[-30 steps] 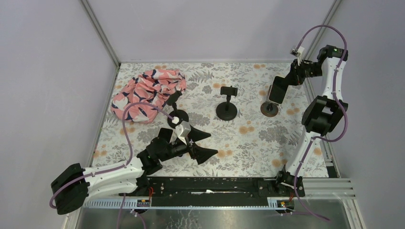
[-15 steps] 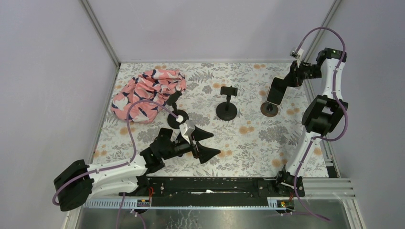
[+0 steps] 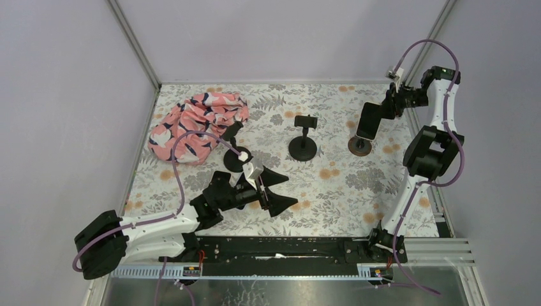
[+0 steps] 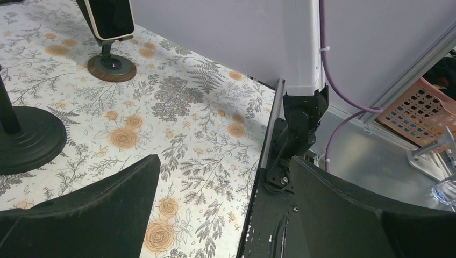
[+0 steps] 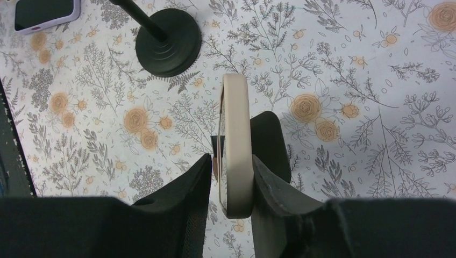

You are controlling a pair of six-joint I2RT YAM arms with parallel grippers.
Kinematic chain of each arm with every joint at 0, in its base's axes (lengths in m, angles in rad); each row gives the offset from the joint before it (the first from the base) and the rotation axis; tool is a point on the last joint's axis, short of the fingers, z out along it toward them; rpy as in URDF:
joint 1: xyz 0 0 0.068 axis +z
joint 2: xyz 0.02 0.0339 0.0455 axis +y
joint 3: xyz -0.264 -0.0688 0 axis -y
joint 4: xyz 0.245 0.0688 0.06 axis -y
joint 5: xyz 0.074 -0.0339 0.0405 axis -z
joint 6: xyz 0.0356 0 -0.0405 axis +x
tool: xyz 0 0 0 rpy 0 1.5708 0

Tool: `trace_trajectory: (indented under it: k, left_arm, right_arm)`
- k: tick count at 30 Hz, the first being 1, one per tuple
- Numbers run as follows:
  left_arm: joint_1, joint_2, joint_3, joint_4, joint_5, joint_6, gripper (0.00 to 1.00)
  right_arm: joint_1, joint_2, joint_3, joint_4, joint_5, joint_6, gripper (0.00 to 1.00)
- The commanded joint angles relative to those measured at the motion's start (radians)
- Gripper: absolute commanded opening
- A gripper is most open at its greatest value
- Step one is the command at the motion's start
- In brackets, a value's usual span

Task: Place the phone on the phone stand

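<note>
Where right pincer (image 5: 232,161) flanks phone (image 5: 235,107), stand (image 3: 360,146) half-hidden

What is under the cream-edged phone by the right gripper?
A dark stem on a round brown base; the stem's top is covered by the cream-edged phone.

Left arm (image 3: 153,226): white tubular links between bulky black joint housings. A purple sheathed cable (image 3: 176,175) runs along it and ends in a white plug (image 3: 243,154) near the wrist.
Left tool (image 3: 275,191): two matte black wedge-shaped fingers, broad at the root and pointed at the tip.
Right arm (image 3: 408,194): slimmer white links, black joint housings, and a small green indicator light (image 3: 442,67) on the upper joint. It has a second purple cable (image 3: 424,42).
Right tool (image 5: 231,169): black fingers.
Black base bracket (image 4: 294,129): shows small screw heads.
</note>
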Motion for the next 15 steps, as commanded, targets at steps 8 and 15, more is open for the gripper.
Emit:
trace_trajectory:
  k: [8,15]
  left_arm:
    - [0.003,0.027,0.031,0.066,0.022,-0.002,0.99]
    - [0.003,0.035,0.036,0.074,0.029,-0.008,0.99]
  right_arm:
    - [-0.014,0.031,0.039,-0.019,-0.036,-0.005,0.40]
    - [-0.026,0.037,0.042,0.012,-0.041,0.031,0.41]
